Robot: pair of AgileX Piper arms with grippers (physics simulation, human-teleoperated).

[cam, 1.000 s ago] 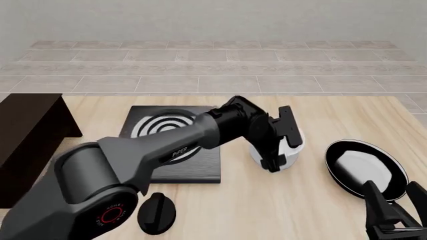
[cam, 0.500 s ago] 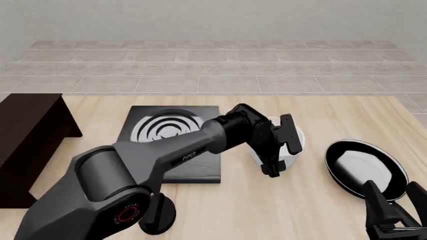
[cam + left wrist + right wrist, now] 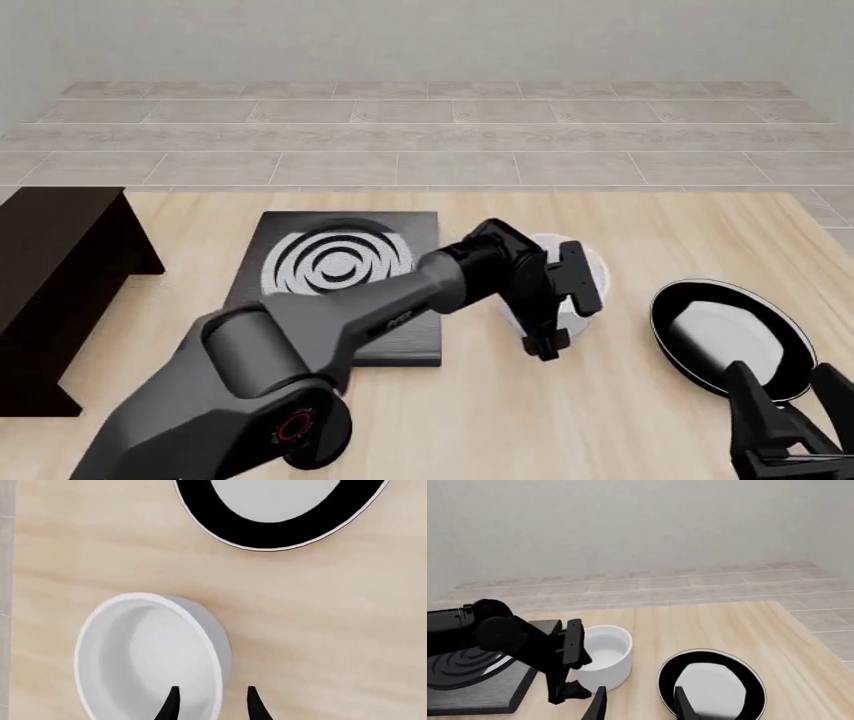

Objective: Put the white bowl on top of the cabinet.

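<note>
Your left gripper [image 3: 561, 300] has its fingers spread either side of the white bowl's [image 3: 577, 287] near wall, not clamped yet. The bowl's on the table [image 3: 561, 420], at 9 o'clock of the plate [image 3: 731, 338]. The cabinet [image 3: 54, 270] sits far off at 9. Your right gripper [image 3: 637, 706] hangs open.

black-rimmed plate [image 3: 731, 338] near white bowl [image 3: 577, 290] — bare table [image 3: 627, 420] between

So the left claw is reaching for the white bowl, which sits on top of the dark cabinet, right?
Not quite. The left claw is at the white bowl, but the bowl stands on the table, between the black ringed slab and the black-rimmed plate. The front view shows the cabinet far left.
</note>
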